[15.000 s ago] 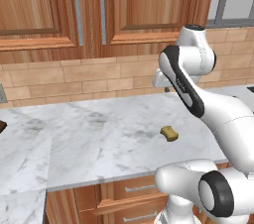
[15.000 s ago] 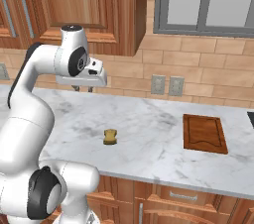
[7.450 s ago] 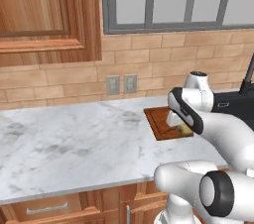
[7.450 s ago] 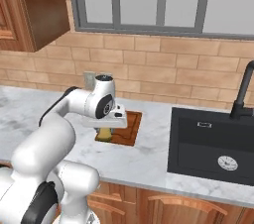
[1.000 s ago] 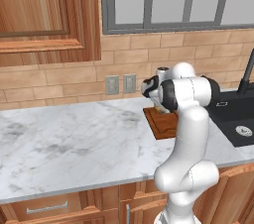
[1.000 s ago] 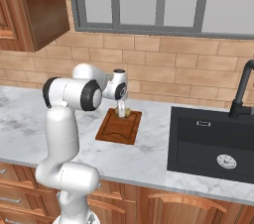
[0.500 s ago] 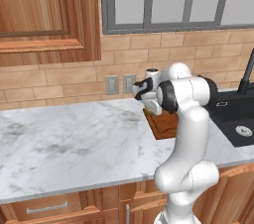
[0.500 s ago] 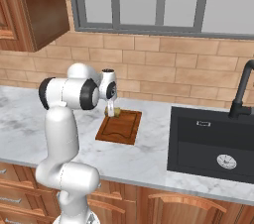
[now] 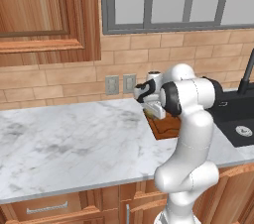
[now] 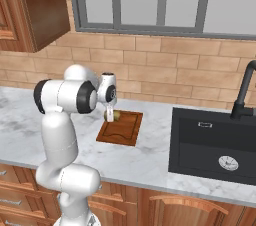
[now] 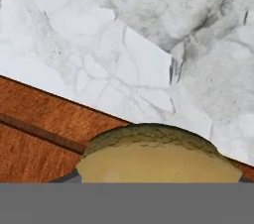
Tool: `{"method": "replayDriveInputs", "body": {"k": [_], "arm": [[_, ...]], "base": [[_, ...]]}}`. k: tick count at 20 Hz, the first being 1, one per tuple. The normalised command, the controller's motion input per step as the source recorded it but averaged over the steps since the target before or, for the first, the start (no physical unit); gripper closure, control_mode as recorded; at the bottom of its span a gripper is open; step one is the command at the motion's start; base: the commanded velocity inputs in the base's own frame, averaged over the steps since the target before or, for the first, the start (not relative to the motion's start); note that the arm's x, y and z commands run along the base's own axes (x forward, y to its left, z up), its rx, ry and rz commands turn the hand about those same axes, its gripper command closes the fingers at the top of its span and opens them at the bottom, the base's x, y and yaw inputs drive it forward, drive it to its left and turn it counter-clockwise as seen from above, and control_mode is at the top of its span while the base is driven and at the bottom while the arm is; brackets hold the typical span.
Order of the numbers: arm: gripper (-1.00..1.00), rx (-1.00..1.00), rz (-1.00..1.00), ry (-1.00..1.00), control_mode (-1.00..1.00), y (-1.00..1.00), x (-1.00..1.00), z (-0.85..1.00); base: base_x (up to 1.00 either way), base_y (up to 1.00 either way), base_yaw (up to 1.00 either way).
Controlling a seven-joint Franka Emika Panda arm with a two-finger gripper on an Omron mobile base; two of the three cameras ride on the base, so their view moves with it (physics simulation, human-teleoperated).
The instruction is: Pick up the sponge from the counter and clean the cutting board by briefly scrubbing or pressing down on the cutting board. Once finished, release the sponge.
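My gripper (image 10: 109,115) is shut on the mustard-yellow sponge (image 10: 113,115), holding it at the far left corner of the reddish-brown cutting board (image 10: 122,131). In the left base view the gripper (image 9: 155,111) hangs over the board's (image 9: 168,128) left end. From the hand view, the sponge (image 11: 158,158) bulges up between the fingers. Behind it lie the board's grooved corner (image 11: 34,129) and the white marble counter (image 11: 124,39). Whether the sponge touches the wood I cannot tell.
A black sink basin (image 10: 212,145) with a dark faucet (image 10: 242,95) lies right of the board. Wall outlets (image 9: 121,84) sit on the brick backsplash. Bare marble counter (image 9: 64,143) stretches to the left, and wooden cabinets (image 9: 44,10) hang above.
The hand with the sponge has stayed over the board's far left corner and dropped slightly. The base and cameras have stayed put.
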Motion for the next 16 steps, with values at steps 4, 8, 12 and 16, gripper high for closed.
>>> {"method": "replayDriveInputs", "body": {"k": [4, 8, 12, 16], "arm": [[1.0, 0.0, 0.0, 0.16, -1.0, 0.0, -0.74, -0.21], [1.0, 0.0, 0.0, 0.3, -1.0, 0.0, -0.61, -0.04], [1.0, 0.0, 0.0, 0.1, -1.0, 0.0, -0.85, -0.34], [1.0, 0.0, 0.0, 0.0, -1.0, 0.0, -1.0, -0.44]], "base": [[0.0, 0.0, 0.0], [0.0, 0.0, 0.0], [0.0, 0.0, 0.0], [0.0, 0.0, 0.0]]}}
